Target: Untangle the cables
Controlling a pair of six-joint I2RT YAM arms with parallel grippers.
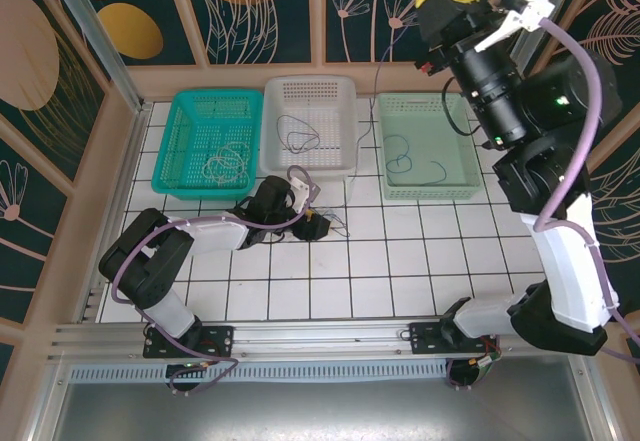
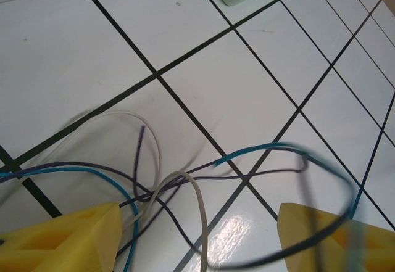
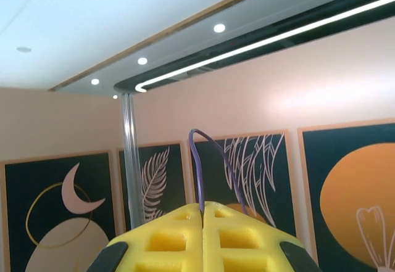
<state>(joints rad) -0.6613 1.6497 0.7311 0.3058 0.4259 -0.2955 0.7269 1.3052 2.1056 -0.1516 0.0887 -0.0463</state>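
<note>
Cable tangle lol
My left yellow pincer point(image 2: 197, 238) sits wide open over thin purple, teal and whitish cables point(image 2: 179, 174) on the white tiled table point(image 2: 247, 81); right pincer point(image 3: 203, 222) is clamped on one purple wire point(image 3: 195, 161).

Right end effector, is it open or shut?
The right end effector is shut on a purple cable: its yellow fingers meet, the wire rising from their seam.

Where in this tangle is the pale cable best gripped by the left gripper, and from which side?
Probably its hairpin bend, from straight above: the pale cable turns tightly there, seemingly on top of the dark strands, and already sits between the open left gripper's fingers.
</note>
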